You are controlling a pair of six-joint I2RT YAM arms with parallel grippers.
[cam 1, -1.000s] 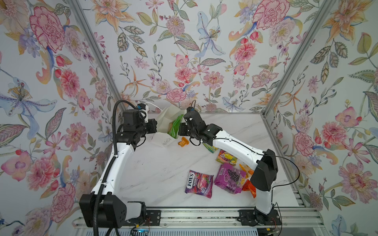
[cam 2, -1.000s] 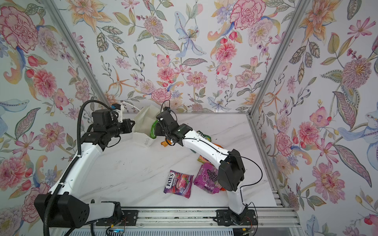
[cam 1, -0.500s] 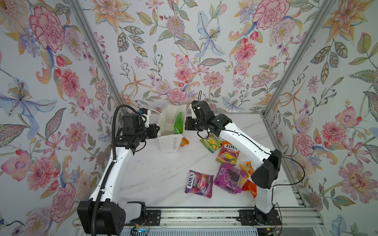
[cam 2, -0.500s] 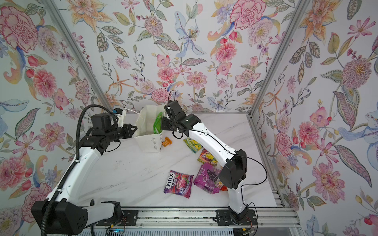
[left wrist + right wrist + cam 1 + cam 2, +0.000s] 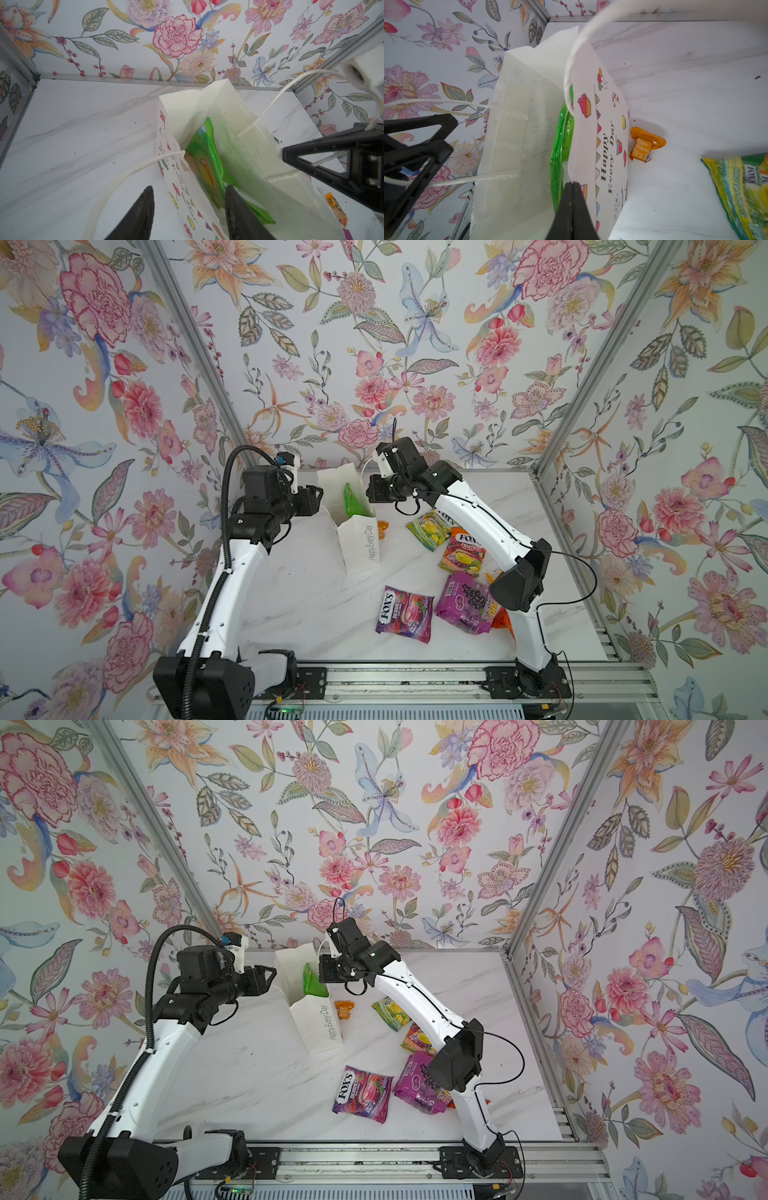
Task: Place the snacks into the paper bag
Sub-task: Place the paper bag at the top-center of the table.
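White paper bag (image 5: 365, 545) stands upright, green packet (image 5: 353, 502) edgewise inside.

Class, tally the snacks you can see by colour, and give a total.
Purple glossy plastic packets: 2
Green plastic packet, in the white paper bag: 1
Yellow-green plastic packet: 1
Orange plastic packets: 2, one mostly hidden
Small orange sachet: 1
Total: 7

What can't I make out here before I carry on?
Paper bag bottom, wrist views: hidden by its walls and the green packet.
Orange packet, both top views: mostly under the right arm.
Yellow-green packet, right wrist view: blurred, cut off by the edge.
Right end effector, right wrist view: fingers hide any pinch on the bag.
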